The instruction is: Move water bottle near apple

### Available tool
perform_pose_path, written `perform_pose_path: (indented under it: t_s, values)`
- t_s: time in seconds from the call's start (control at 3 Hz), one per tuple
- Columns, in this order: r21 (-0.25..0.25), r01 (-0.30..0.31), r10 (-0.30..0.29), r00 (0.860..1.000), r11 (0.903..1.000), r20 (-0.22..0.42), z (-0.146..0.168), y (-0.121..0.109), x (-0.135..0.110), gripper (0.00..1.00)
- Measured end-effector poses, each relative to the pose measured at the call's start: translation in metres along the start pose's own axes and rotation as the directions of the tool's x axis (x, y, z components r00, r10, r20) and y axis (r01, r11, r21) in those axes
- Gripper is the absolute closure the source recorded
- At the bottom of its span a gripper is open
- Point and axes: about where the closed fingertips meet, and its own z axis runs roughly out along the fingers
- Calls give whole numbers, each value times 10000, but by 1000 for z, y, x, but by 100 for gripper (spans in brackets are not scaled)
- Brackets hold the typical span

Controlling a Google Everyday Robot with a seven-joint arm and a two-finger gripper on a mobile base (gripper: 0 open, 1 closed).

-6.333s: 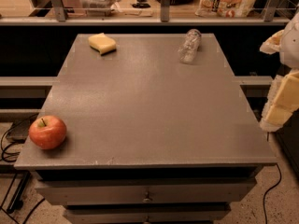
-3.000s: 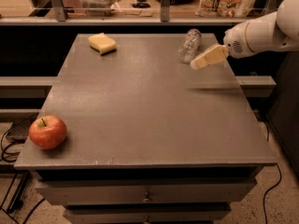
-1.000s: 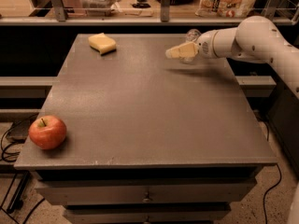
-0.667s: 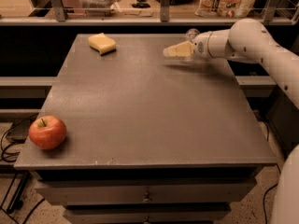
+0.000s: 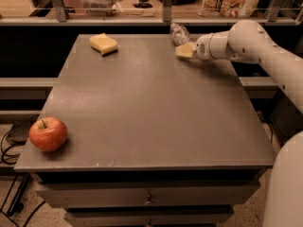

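The small clear crinkled plastic water bottle (image 5: 178, 33) is sitting at the far edge of the flat grey table (image 5: 151, 108), a little right of the middle and short of the far right corner. Its wrinkled body is catching the light, and a reddish label band is showing around it. From here I cannot tell whether it is standing or leaning.

The robot's white arm (image 5: 246, 39) is reaching in from the right, and its pale yellowish gripper (image 5: 184, 50) is sitting just in front of the bottle, close enough that the two are meeting or overlapping. Whether the gripper is parted, pressed together or clamping the bottle, I cannot tell.

The round red apple (image 5: 48, 134) with yellowish flecks and a short stem is resting at the near left corner, close to both the left edge and the front edge, well apart from the bottle and diagonally across from it. A pale yellow sponge (image 5: 103, 43) is lying near the far left corner.

Between the bottle and the apple the grey tabletop is running wide and bare. A railed shelf (image 5: 142, 14) is crossing just behind the far edge, and drawer fronts (image 5: 149, 200) are showing below the front edge.
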Motion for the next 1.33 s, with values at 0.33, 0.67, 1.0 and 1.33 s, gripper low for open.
perform_pose_path:
  t_s: [0.33, 0.67, 1.0, 1.33]
  values:
    - [108, 302, -303, 9995, 9995, 65, -5, 2, -7, 100]
    - [-438, 1646, -1617, 9849, 9854, 617, -35, 31, -54, 100]
    - [-1179, 3775, -3663, 9244, 9185, 1060, -61, 72, -85, 100]
    - [-1273, 3781, -3673, 9246, 9170, 1008, -58, 75, -84, 100]
